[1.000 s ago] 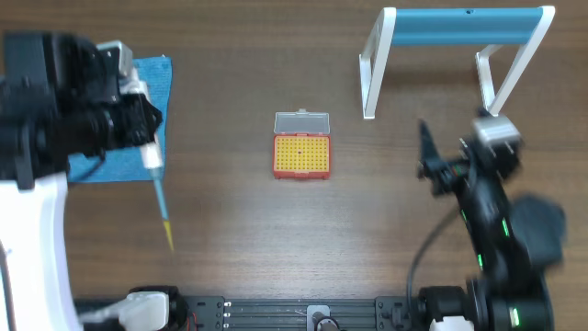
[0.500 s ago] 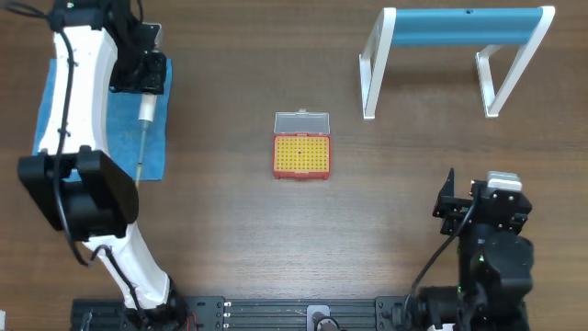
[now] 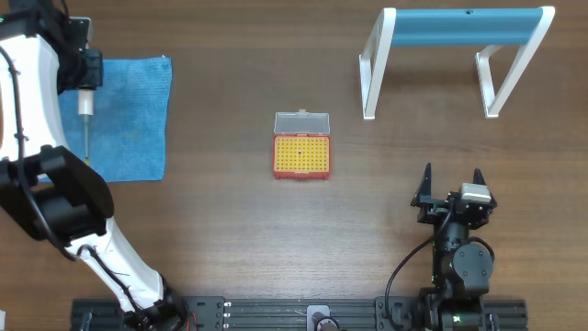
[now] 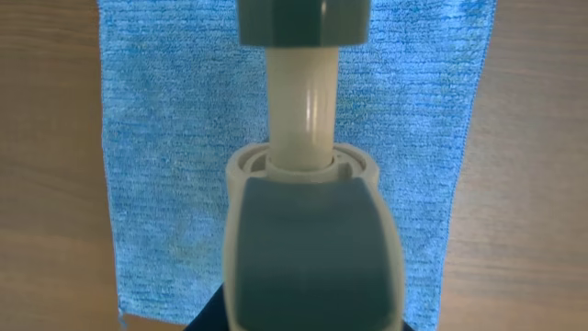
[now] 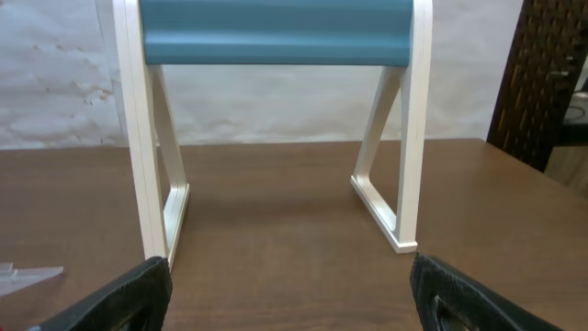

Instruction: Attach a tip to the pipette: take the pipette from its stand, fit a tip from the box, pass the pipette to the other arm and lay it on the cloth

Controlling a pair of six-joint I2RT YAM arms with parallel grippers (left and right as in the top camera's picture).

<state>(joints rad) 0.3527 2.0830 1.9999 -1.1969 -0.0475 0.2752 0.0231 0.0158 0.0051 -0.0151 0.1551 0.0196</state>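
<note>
— Up at ten o'clock on the table (image 3: 230, 248), what is the left gripper (image 3: 84, 78) doing?
— Clamped on the pipette (image 3: 84, 103), holding it over the blue cloth (image 3: 133, 119) (slim end pointing toward six o'clock).
— And the right gripper (image 3: 450, 187)?
— Down at four o'clock, fingers spread wide with nothing between them, facing the stand (image 3: 464, 26) at one o'clock.
— Where's the tip box (image 3: 301, 154)?
— Near the middle of the table, clear lid folded back toward twelve o'clock, well apart from both grippers.
</note>
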